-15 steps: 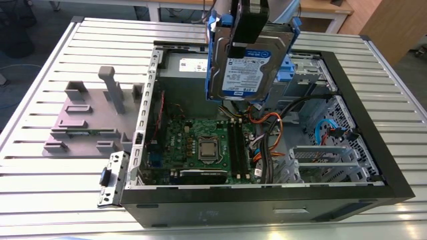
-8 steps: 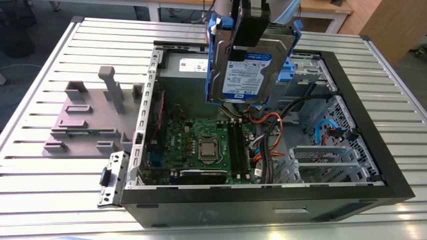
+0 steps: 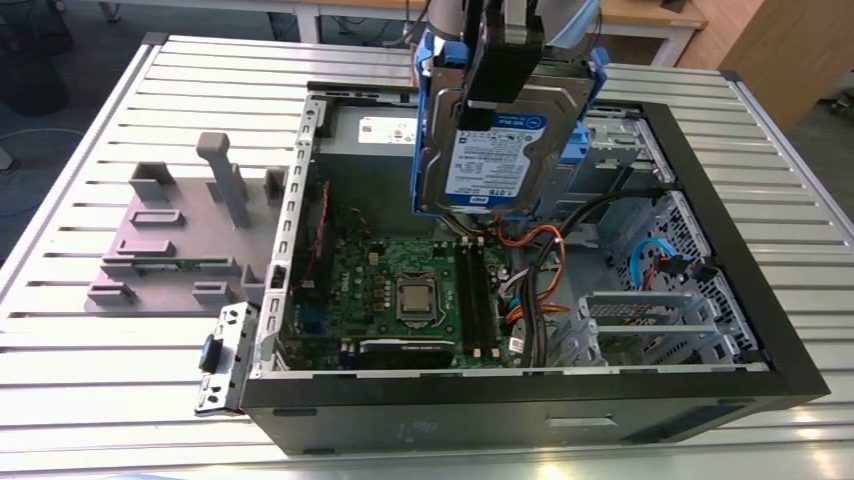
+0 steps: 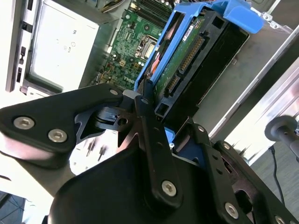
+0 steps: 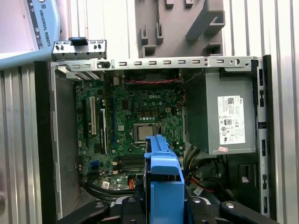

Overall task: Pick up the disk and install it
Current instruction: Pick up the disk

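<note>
Disk (image 3: 501, 150) hangs in the air above the open computer case (image 3: 721, 300), label side facing the exterior camera, its long axis close to vertical with the upper end in the gripper (image 3: 501, 60) and the lower end pointing down toward the motherboard (image 3: 400, 300). Blue carrier bracket (image 3: 430, 120) frames both long edges. The gripper is clenched on the disk from above, its black fingers clamping the upper part; in the second wrist view the disk (image 4: 196, 60) juts away from the gripper (image 4: 149, 121) with its connector edge showing. So the disk lies straight below the gripper, and below the disk lies the inside of the case

Just behind the disk, toward the exterior view's right and far side, sits the silver drive cage (image 3: 627, 140) with blue tabs; the grey power supply box (image 3: 374, 135) is at the far left of the case interior. Orange and black cables (image 3: 534, 260) run beneath the hanging disk. Outside the case, on the exterior view's left, the grey plastic stand (image 3: 187, 230) rests on the slatted metal surface (image 3: 107, 360), well apart from the disk. I judge the pick-up done and the install not yet done
</note>
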You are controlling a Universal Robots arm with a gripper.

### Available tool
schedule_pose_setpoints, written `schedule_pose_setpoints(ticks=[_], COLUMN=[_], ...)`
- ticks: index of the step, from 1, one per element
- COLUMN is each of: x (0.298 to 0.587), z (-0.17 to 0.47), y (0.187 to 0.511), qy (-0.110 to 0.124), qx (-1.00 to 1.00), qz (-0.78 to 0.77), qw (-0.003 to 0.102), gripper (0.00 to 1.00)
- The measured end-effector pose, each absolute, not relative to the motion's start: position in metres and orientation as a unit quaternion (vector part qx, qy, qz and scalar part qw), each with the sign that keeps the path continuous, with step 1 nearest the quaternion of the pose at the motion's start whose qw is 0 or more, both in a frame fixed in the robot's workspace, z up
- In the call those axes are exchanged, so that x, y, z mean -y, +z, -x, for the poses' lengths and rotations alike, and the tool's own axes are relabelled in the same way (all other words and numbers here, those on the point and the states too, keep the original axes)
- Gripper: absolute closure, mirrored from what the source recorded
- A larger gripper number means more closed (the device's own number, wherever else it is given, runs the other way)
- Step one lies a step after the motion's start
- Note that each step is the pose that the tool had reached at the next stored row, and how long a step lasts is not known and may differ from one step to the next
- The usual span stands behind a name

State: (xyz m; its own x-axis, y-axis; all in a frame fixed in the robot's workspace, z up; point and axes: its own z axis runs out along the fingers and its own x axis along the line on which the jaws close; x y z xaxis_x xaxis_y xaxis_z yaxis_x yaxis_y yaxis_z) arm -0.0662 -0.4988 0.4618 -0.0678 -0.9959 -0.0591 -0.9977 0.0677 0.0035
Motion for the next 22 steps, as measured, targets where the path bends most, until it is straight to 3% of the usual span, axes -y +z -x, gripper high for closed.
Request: schedule_pose_setpoints(ticks=[22], x=[0.4976], z=[0.0662], y=[0.4618], qy=[0.022], qx=[-0.730], qz=[0.682], qw=[0.020], gripper=[0.64])
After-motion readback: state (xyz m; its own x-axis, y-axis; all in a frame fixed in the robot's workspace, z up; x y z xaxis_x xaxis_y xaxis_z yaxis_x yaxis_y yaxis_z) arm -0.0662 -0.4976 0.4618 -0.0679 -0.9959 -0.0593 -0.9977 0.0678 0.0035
